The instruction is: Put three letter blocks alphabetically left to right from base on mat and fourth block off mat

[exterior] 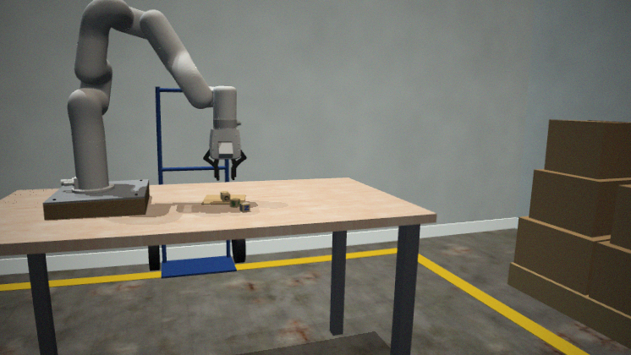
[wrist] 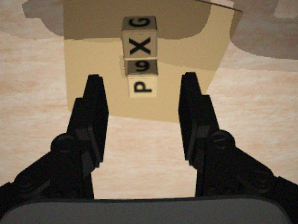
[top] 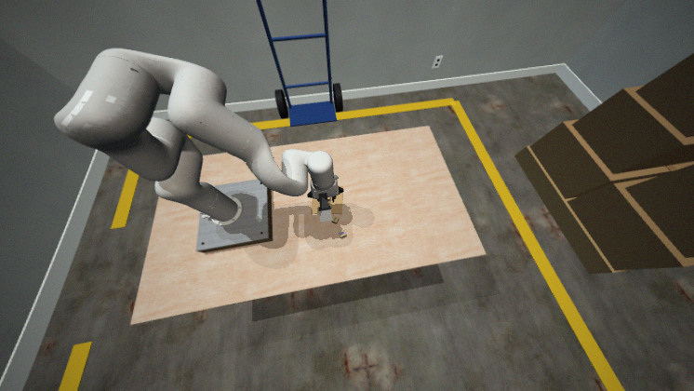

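Wooden table [top: 412, 194] [exterior: 309, 198] [wrist: 30, 135], 2 lettered blocks [exterior: 225, 195] [wrist: 142, 86] on tan mat [top: 338, 207] [exterior: 211, 199] [wrist: 90, 60], below the fingers [top: 334, 197] [exterior: 216, 171], fingers partly apart

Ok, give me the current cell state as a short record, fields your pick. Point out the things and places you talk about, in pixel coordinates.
gripper: the gripper [top: 327, 199] [exterior: 225, 177] [wrist: 142, 92] part open, nothing held, above the table [top: 403, 180] [exterior: 317, 193] [wrist: 145, 172]
mat: tan mat [top: 339, 196] [exterior: 209, 199] [wrist: 92, 95] on the table
wrist_view_blocks: X block [wrist: 140, 45] and P block [wrist: 142, 86], over the mat; other faces read G and 9
off_mat_blocks: green-marked block [top: 335, 220] [exterior: 234, 203], blue-marked block [top: 342, 235] [exterior: 244, 207]
row_of_three_on_mat: not built
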Robot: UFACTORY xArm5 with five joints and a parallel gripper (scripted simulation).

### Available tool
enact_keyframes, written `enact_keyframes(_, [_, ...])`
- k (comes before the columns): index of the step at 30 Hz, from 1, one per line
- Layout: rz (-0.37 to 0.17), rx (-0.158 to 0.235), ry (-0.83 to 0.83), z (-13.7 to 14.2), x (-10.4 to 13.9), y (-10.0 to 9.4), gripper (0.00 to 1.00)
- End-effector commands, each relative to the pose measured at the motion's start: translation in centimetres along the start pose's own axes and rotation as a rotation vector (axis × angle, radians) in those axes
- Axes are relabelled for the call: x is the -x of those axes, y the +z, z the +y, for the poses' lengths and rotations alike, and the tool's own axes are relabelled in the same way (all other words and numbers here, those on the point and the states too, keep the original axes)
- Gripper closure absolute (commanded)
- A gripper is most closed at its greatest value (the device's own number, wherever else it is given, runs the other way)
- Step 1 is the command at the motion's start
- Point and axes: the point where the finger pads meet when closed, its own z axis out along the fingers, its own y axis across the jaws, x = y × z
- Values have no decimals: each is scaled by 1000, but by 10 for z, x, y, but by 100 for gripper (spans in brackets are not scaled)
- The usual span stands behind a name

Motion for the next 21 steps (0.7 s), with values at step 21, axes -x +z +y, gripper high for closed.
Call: enact_keyframes(21, [0,-4,0,-2,-1,30,52])
